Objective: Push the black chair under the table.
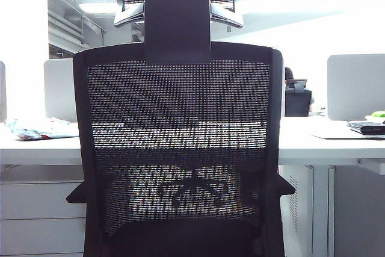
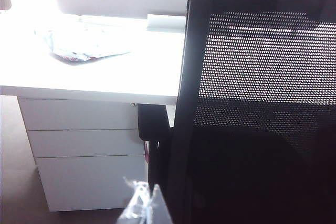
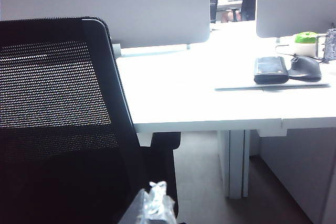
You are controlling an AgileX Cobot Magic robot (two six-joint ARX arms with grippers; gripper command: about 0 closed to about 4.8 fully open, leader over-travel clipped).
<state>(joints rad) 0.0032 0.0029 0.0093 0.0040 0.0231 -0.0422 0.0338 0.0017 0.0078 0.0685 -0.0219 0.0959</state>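
At the left of the exterior view you see a crumpled wrapper (image 1: 42, 129). At the right lie a black wallet (image 3: 271, 70), a dark mouse (image 3: 306, 67) and a green object (image 3: 306, 37). Grey partition panels (image 1: 356, 86) stand behind.

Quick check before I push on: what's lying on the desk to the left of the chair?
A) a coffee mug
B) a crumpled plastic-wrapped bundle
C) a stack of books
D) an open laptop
B: the exterior view shows a crumpled wrapped bundle on the desk left of the chair, and the left wrist view shows it too.
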